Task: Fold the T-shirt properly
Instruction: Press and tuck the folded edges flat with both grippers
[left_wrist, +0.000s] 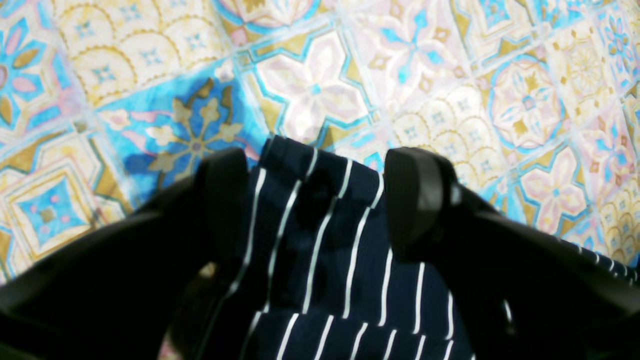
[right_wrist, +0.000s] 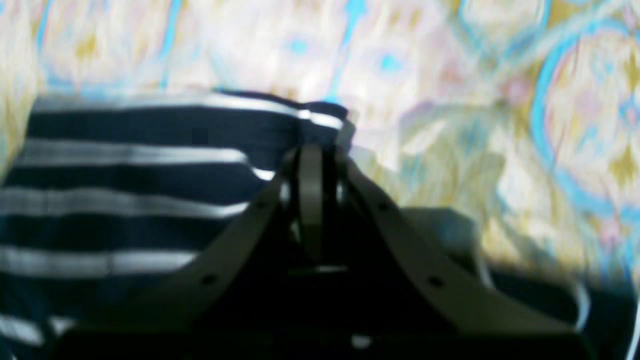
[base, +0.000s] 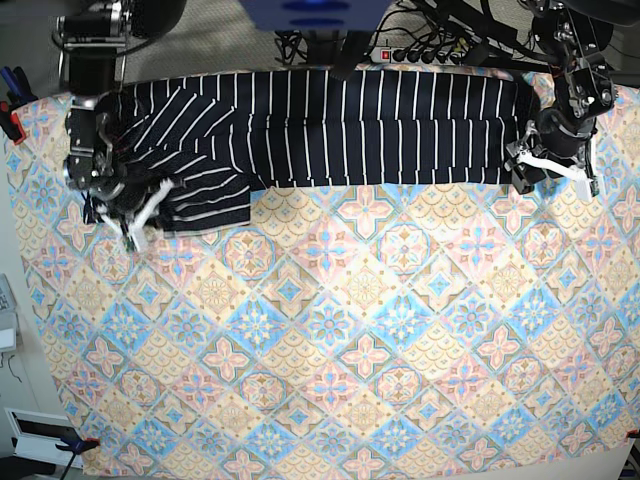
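Striped T-shirt (base: 330, 125) folded lengthwise along tablecloth (base: 330, 340) far edge. Left gripper (left_wrist: 317, 200) spread wide over a corner, nothing held; right gripper (right_wrist: 311, 165) clamped on sleeve edge, probably for next fold.

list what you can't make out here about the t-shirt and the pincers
- Right wrist view: motion blur; whether the shut right pincer pinches the T-shirt edge is unclear.
- Left wrist view: the open left pincer and its arm cover the cloth below.
- Base view: both pincers are too small to judge, and the arms hide the shirt's ends on the tablecloth.
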